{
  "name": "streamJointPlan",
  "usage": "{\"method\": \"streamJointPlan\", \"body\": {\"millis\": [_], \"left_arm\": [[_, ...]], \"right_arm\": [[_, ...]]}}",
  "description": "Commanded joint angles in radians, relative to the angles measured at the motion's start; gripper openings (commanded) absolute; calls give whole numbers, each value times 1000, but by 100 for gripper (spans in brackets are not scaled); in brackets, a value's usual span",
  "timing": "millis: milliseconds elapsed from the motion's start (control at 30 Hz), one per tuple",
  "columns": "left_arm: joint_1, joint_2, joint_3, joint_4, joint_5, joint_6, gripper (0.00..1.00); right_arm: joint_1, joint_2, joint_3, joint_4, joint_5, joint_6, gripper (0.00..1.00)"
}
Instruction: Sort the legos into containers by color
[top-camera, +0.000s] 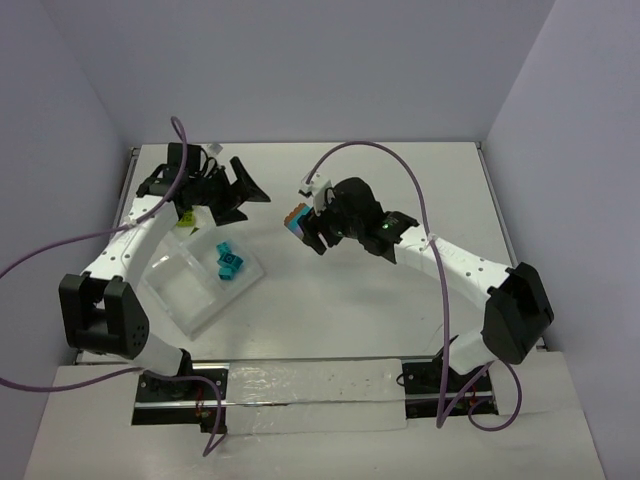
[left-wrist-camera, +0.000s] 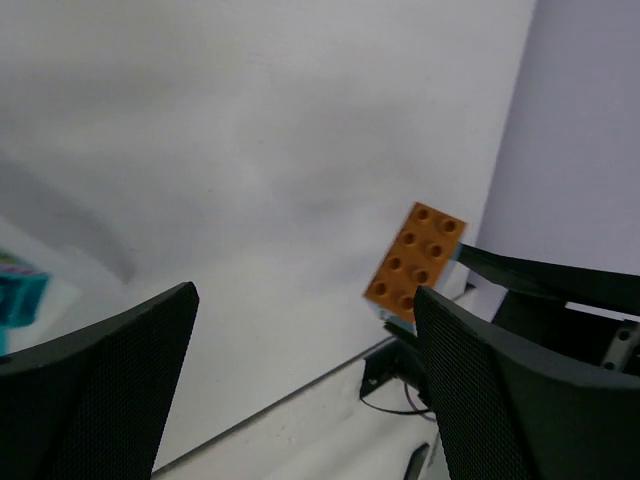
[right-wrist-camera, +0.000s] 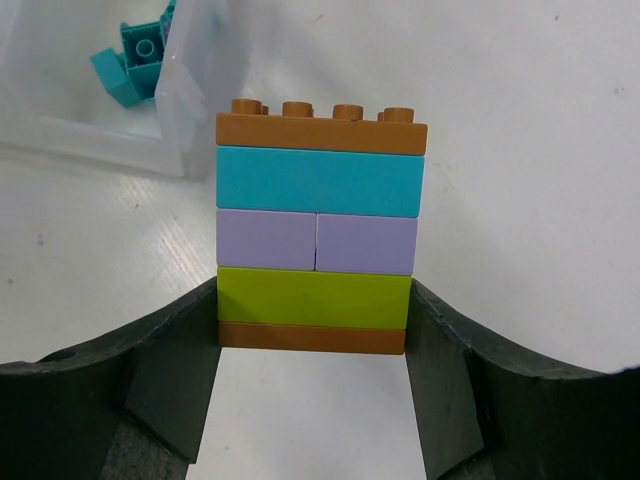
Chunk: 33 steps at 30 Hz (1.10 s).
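Loose teal plastic bricks (top-camera: 228, 262) are lying in one compartment of the clear plastic tray (top-camera: 185, 300). Beyond it, the right end effector (right-wrist-camera: 312, 312) is clamping a clipped brick stack (right-wrist-camera: 318, 200), layered orange, teal, purple, lime and orange, off the white bench (top-camera: 400, 180). Farther back, the left end effector (left-wrist-camera: 305, 340) is gaping wide and empty.

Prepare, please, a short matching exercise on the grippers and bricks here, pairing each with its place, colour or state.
Column one:
1. left gripper
2. right gripper
3. loose teal bricks
4. top brick of the stack

Column two:
A. orange
B. in a compartment of the tray
C. open, holding nothing
D. shut on the stack

Pairs: 1-C, 2-D, 3-B, 4-A.
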<state>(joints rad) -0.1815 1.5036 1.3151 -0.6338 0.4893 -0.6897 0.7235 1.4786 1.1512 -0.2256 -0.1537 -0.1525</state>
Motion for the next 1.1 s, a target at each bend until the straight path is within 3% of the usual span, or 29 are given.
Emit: {"method": "streamJointPlan", "body": {"millis": [0, 267, 433, 733, 1067], "left_arm": [[-43, 20, 35, 164, 198, -73, 96], [-156, 127, 97, 122, 193, -22, 95], [-159, 126, 60, 183, 228, -43, 89], [-159, 130, 30, 208, 305, -39, 70], [-159, 123, -7, 235, 355, -40, 67]], "right_arm": [[22, -55, -22, 78, 7, 1, 23], [42, -78, -21, 55, -7, -27, 22], [42, -91, -37, 64, -3, -27, 22], [42, -95, -53, 77, 14, -36, 22], [42, -94, -51, 100, 19, -29, 21]]}}
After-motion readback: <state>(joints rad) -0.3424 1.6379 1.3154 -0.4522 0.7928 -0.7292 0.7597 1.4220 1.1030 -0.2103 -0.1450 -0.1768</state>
